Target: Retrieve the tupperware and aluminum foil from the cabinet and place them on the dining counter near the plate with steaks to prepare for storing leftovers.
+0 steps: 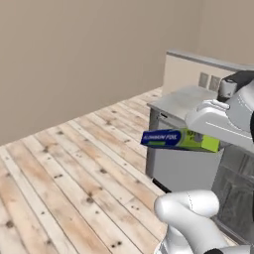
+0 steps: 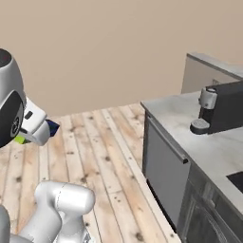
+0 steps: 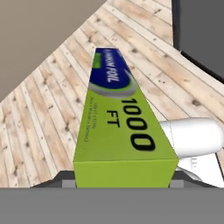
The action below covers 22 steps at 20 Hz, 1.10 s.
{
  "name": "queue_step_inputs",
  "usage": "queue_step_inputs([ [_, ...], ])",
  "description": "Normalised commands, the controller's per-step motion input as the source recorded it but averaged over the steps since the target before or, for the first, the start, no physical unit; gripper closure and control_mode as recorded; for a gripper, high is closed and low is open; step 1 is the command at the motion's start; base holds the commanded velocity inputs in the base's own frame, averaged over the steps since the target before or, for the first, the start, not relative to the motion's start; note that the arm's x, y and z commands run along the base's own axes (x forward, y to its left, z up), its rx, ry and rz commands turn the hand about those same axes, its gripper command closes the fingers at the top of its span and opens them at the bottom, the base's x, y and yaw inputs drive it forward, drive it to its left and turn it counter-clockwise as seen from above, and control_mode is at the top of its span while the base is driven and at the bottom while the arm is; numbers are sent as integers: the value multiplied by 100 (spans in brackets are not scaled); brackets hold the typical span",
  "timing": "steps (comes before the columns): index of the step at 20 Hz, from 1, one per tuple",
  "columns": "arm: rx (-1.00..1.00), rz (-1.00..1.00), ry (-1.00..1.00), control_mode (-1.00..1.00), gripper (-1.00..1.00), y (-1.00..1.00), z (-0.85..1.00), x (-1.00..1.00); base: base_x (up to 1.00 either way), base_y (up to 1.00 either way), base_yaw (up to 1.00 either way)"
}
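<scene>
We carry one aluminum foil (image 3: 120, 131) carton above the floor; the gripper (image 3: 124, 183) has its jaws partly apart, clamped on the green end. The long blue end points to 12 o'clock and is clear of the counter (image 1: 181, 101). Farther stands one coffee machine (image 2: 220, 108).

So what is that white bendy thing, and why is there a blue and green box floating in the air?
The white thing is a robot arm on a base that drives around a pretend kitchen. The box isn't floating: it's a foil carton, and the arm's gripper is pinching its green end, carrying it above the wooden floor. Two pictures come from cameras on the base, one on each side behind the arm. The third comes from a camera on the hand, looking along the carton. On the grey counter sits a black coffee machine.
</scene>
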Motion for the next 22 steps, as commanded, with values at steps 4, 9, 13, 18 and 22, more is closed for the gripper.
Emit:
queue_step_inputs([
  [4, 0, 0, 0, 100, 100, 0, 0, 0, 100, 86, -47],
  [9, 0, 0, 0, 100, 100, 0, 0, 0, 100, 97, -50],
  [13, 0, 0, 0, 100, 100, 0, 0, 0, 99, 100, -51],
  [18, 0, 0, 0, 100, 100, 0, 0, 0, 89, 100, -45],
  [22, 0, 0, 0, 100, 100, 0, 0, 0, 82, 100, -34],
])
